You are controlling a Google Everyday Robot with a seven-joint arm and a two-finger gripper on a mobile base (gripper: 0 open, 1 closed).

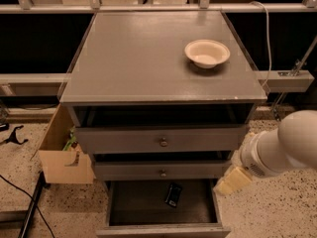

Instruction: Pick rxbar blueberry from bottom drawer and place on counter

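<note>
While the hand [233,181] hangs at the right of the cabinet, level with the gap between the middle drawer [133,171] and the bottom drawer [143,205], it carries nothing of the task, and whether it is released or clenched I cannot tell. It sits outside the drawer, just beside its right wall. Inside, the rxbar blueberry [173,194] lies flat on the dark floor of the open bottom drawer, near the back and a little right of centre, well apart from the hand. Above, the worktop [143,58] bears only a pale bowl [207,52] toward its right rear corner. By my reading the drawer stands ready, but everything else is left to do: reach in, grasp, lift, set down.
</note>
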